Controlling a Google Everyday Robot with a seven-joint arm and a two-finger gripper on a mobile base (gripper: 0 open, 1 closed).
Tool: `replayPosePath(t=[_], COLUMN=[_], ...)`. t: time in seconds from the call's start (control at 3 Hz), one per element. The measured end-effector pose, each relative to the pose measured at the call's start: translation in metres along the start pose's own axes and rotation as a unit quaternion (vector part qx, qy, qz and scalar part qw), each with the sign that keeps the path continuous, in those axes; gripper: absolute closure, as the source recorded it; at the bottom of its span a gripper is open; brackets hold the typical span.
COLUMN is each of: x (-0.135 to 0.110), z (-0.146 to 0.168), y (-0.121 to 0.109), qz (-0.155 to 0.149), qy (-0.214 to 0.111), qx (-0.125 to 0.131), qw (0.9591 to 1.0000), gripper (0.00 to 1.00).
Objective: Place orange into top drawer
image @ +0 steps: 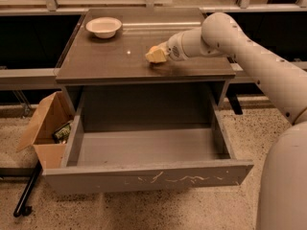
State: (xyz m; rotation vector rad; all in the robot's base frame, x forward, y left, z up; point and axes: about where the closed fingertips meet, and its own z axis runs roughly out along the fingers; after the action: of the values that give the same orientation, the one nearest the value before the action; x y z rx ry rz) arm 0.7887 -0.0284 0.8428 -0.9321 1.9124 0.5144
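The top drawer (144,176) is pulled wide open below the cabinet top, a shallow grey box with pale scratch marks on its front panel, and nothing shows inside it. My gripper (156,55), pale yellow at its tip, sits low over the dark cabinet top (110,61) near its middle, on the end of the white arm (249,56) that reaches in from the right. A small patch of the orange shows at the gripper's tip.
A white bowl (103,27) stands at the back left of the cabinet top. A brown cardboard box (43,128) with litter in it stands on the floor left of the drawer. A black bar (26,193) lies on the floor beside it.
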Motion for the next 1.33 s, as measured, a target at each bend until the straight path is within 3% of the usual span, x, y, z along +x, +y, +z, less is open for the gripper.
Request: replayPosePath(t=[0.33,0.67,1.0,1.33], x=[-0.008,-0.020,0.002,0.002], z=[-0.015,-0.052,-0.092,-0.092], y=[0.013,0.043,0.085,0.085], qz=[-0.018,-0.048,-0.063,-0.063], qy=[-0.017,-0.044,-0.035,-0.035], qx=[-0.004,-0.008,-0.032,-0.032], qw=[0.9997,0.9979,0.9969,0.9969], gripper=[0.84,1.00,1.00,1.00])
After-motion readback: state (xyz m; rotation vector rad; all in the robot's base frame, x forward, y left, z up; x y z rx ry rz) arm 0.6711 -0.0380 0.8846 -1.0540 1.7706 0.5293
